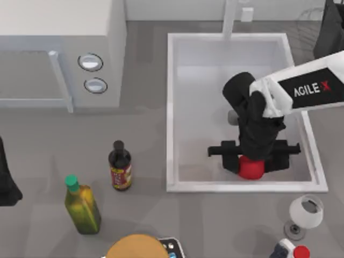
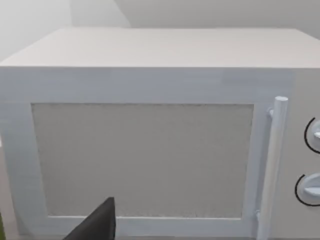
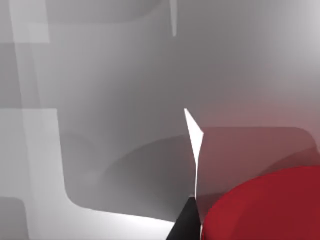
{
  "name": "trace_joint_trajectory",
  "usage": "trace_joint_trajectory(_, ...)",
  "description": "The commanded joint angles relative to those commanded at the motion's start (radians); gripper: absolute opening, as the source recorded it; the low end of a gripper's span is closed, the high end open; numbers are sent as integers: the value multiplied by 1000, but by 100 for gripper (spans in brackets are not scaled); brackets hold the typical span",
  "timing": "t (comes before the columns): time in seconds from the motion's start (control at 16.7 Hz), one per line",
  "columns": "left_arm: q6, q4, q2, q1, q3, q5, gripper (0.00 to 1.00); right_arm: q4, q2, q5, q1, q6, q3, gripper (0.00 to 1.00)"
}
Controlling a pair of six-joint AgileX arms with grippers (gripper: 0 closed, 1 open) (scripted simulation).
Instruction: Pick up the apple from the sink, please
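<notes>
Our right claw point(image 1: 251, 161) is down inside the sink point(image 1: 173, 107), and our own wrist and forearm cover most of it from above. Beneath it we see part of the apple point(image 1: 250, 169), red, low in the basin close to the near wall and toward the right side. The black body of the claw spreads to both sides over the apple, but the fingertips are hidden, so we cannot tell whether they are apart or pressed on the fruit. In the right wrist view the apple point(image 3: 265, 207) sits very close and is cut off at the frame edge, with a dark finger point(image 3: 185, 225) beside it and the pale sink wall point(image 3: 100, 125) behind.

The basin's left half lies open. Its faucet post point(image 1: 229, 19) stands at the far rim.

Our left arm is parked at the bench's left edge, facing the microwave point(image 2: 150, 125); only a dark tip of the left claw point(image 2: 97, 227) is seen, its state unclear.

On the bench, a wine glass point(image 1: 305, 212) stands just beyond the sink's near right corner, and a dark bottle point(image 1: 120, 165) just left of the rim.
</notes>
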Motion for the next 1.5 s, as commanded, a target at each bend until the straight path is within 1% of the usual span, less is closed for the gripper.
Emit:
trace_joint_trajectory(0.12, 0, 0, 0, 0, 0, 0, 100, -14, -2, 0, 0, 0, 14, 0)
trace_joint_trajectory(0.3, 0, 0, 0, 0, 0, 0, 100, -114, -20, 0, 2, 1, 102, 0)
trace_joint_trajectory(0.42, 0, 0, 0, 0, 0, 0, 100, -233, -44, 0, 2, 2, 191, 0)
trace_joint_trajectory(0.78, 0, 0, 0, 0, 0, 0, 100, -693, -155, -2, 0, -3, 502, 0)
trace_joint_trajectory(0.96, 0, 0, 0, 0, 0, 0, 100, -841, -208, -2, -4, -6, 615, 0)
trace_joint_trajectory(1.14, 0, 0, 0, 0, 0, 0, 100, -893, -233, -3, -5, -8, 660, 0)
trace_joint_trajectory(1.5, 0, 0, 0, 0, 0, 0, 100, -887, -244, -4, -10, -15, 645, 0)
